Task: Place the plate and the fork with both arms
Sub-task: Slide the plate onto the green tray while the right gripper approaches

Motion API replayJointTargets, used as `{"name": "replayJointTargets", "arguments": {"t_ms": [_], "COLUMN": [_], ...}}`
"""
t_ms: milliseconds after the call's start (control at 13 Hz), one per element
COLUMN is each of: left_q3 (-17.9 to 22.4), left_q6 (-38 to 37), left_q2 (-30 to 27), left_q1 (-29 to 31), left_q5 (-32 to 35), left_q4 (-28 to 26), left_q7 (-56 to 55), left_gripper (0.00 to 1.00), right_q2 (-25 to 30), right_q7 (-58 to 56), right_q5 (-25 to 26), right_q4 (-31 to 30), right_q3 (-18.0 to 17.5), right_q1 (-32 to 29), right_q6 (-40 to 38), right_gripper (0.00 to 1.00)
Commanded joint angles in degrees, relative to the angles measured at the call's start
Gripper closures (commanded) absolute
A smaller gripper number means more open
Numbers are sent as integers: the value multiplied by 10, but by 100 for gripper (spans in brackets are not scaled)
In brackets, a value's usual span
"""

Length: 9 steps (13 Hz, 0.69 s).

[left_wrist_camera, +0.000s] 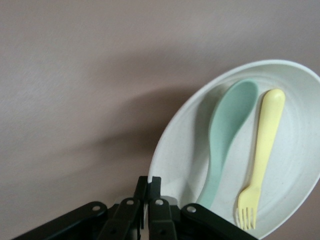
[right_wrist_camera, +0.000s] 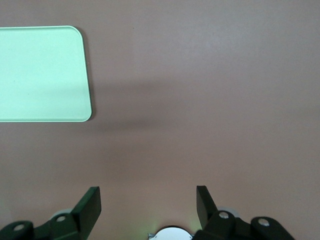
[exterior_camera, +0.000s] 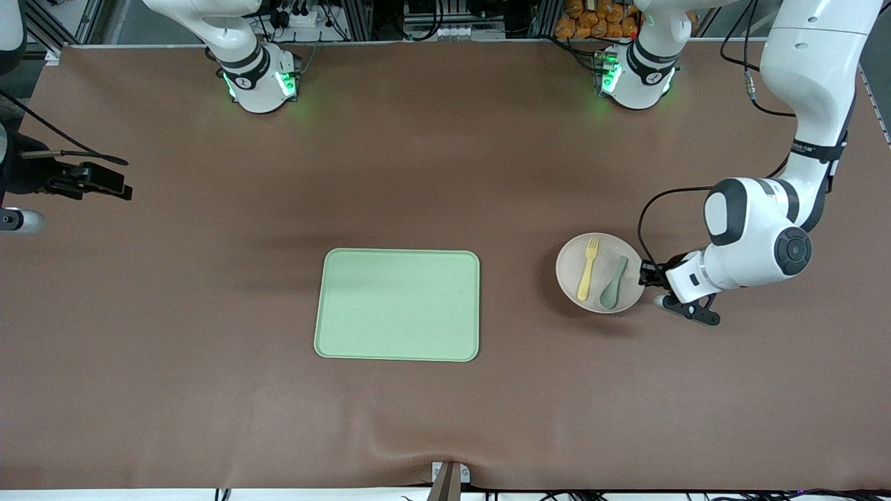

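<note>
Worktop [exterior_camera: 174, 390]: one brown mat-covered surface, with cables and rack clutter along the edge where the two arm bases stand.
Right end effector [exterior_camera: 104, 179]: parked over bare worktop at the right arm's end, well apart from everything; its fingers [right_wrist_camera: 90, 205] are spread with nothing between them. This arm waits.
Tray [exterior_camera: 397, 304]: one rectangular light-green tray, mid-worktop, bare, between the two end effectors.
Plate [exterior_camera: 600, 273]: one round off-white plate, toward the left arm's end of the worktop, near the tray but apart from it.
Fork [exterior_camera: 588, 268]: one pale-yellow fork lying in the plate, long axis running toward and away from the front camera, tines at the end farther from that camera.
Spoon [exterior_camera: 612, 282]: one grey-green spoon in the plate just beside the fork, roughly parallel, bowl nearer the front camera.
Left end effector [exterior_camera: 649, 275]: at the plate's rim on the side away from the tray; in the left wrist view its fingertips [left_wrist_camera: 148, 192] are pressed together at the rim, pinching the plate.
Key relation: the tray lies across the plate from the left end effector, so the plate likely travels straight toward it; the left arm is by far the nearer to plate and fork.
Count: two arms, one tray, one plate, one fork, one spoon.
</note>
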<state>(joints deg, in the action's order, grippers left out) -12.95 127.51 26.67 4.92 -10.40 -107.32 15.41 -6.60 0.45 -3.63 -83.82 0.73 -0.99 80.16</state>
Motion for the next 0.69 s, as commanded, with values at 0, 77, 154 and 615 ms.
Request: {"name": "replayJointTargets", "arguments": {"t_ms": [0,77,154,615], "left_q3": [-1,-1,-1,-1], "left_q6": [-15,-16,-15,-14], "left_q2": [16,23,33,124], "left_q1": [-44,-59,-76,-198], "left_q5": [-11,-15,-28,-79], "left_q4": [42,58,77,214], "left_q7": [-83,-109,-137,-378], "left_gripper": [100,100,100,100], "right_q2": [-1,-2,-2,-57], "right_q7": [-6,-6,-5,18], "right_q5": [-8,-9,-15,-33], "right_q4": [6,6,7,19], "right_q3": [-4,-5,-5,-5], "right_q1": [7,8,10,56], "right_q6": [10,19,22,72], "right_gripper": [11,8,5,6]}}
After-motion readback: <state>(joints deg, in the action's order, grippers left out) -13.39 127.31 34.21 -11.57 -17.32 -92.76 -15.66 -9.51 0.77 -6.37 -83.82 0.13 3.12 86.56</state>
